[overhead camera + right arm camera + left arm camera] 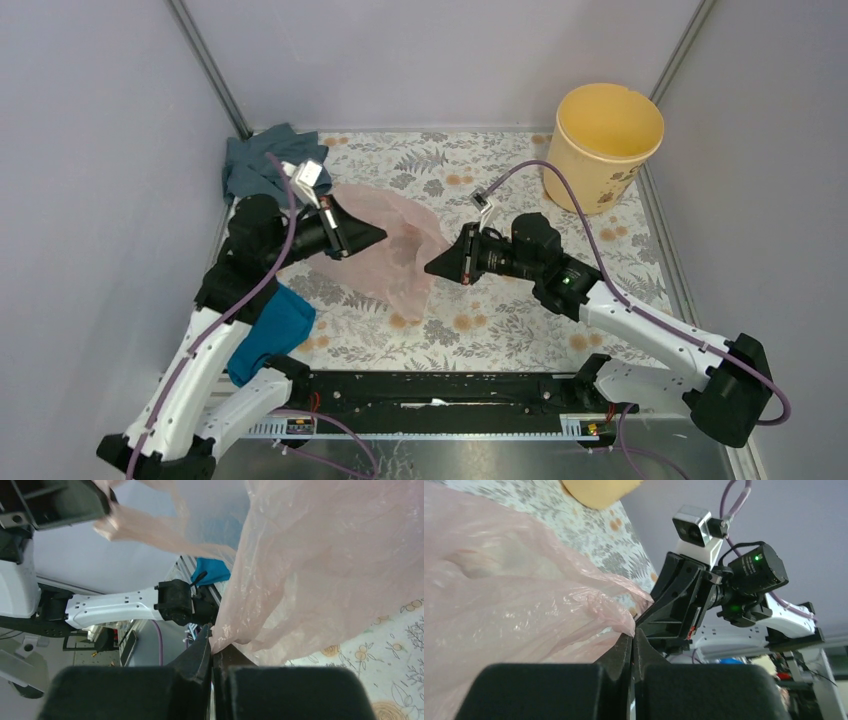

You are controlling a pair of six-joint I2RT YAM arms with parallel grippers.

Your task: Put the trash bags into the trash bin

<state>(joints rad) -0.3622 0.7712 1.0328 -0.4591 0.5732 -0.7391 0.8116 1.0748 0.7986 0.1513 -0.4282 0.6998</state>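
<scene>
The pale pink trash bag point(395, 250) hangs stretched between my two grippers over the middle of the table. My left gripper point(378, 237) is shut on one edge of the bag point(499, 590). My right gripper point(432, 268) is shut on the opposite edge point(325, 555). The two gripper tips face each other, a short way apart. The yellow-orange trash bin point(605, 140) stands upright and open at the back right, away from both grippers; its base shows in the left wrist view point(599, 490).
A grey-blue cloth point(258, 165) lies at the back left corner. A bright teal cloth point(270, 332) lies at the front left under my left arm. The floral table cover point(500, 330) is bounded by grey walls on three sides.
</scene>
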